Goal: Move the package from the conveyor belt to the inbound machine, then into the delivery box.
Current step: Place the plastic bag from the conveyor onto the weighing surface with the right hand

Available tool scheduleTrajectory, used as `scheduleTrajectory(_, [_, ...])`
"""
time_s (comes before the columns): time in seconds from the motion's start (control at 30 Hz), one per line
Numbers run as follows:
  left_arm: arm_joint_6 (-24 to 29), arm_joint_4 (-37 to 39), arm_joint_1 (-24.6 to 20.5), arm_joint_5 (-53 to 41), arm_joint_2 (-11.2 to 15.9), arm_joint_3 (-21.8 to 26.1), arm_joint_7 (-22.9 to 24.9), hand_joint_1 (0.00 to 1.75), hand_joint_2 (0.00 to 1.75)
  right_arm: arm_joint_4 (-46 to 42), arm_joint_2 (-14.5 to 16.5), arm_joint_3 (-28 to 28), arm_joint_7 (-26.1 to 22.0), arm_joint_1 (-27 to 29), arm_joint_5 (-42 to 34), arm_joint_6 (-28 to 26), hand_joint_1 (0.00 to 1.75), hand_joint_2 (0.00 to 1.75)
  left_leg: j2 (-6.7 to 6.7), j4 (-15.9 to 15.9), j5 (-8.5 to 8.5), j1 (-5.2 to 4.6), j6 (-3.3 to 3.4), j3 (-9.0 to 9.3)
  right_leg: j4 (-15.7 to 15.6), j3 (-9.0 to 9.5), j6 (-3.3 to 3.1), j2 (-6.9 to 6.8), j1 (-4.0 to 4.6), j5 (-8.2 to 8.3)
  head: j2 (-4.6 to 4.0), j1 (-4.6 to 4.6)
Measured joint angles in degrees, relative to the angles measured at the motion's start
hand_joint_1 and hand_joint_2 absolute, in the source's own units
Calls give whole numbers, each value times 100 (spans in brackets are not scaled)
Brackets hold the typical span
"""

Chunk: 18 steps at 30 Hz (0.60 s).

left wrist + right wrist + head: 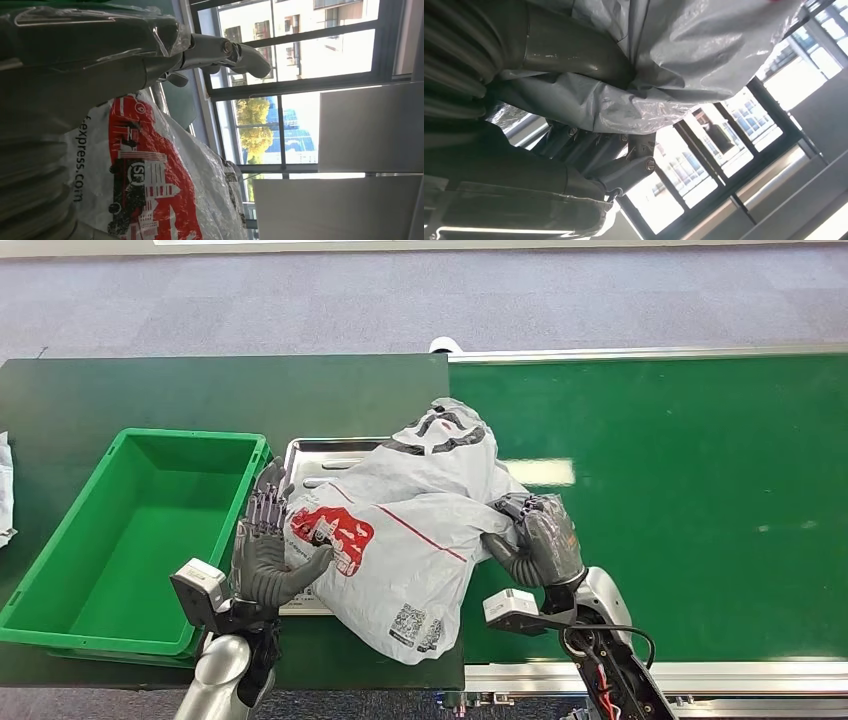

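- Grey carpet lies beyond a dark green counter [120, 390]; the brighter green conveyor belt [680, 490] runs on the right.
- On the counter, the white plastic package [410, 530] covers a metal tray [315, 455], overhanging the near edge.
- Its red print reads "express.com" with an "SF" mark [135, 172]; QR codes sit near its lower edge.
- Left hand [265, 555] presses open against one side; right hand [540, 540] grips the opposite side, fingers [268, 510] curled on plastic.
- Left of the tray sits a green delivery box [60, 550].

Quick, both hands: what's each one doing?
Left hand: pressed against the package, open at its side.
Right hand: gripping the package's other side.
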Motion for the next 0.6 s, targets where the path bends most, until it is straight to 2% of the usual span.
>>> scheduleTrajectory(0.13, [0, -2, 5, -19, -4, 3, 31, 0, 175, -35, 29, 130, 257, -109, -97, 472, 156, 175, 1, 0, 1, 0, 0, 0, 0, 0, -1, 1, 0, 1, 0, -1])
scheduleTrajectory(0.3, [0, -71, 92, -62, -9, 13, 65, 0, 175, 179, 91, 265, 955, -290, 102, 781, 165, 175, 0, 0, 1, 0, -1, 0, 0, 1, -1, 0, 0, 1, -1, 0])
scheduleTrajectory(0.6, [-1, -192, 215, -108, -10, 16, 91, 0, 175, 634, 156, 274, 1259, -388, 163, 774, 162, 175, 0, 0, 1, 0, -1, 0, 1, 0, 0, 0, 0, 0, 0, -1])
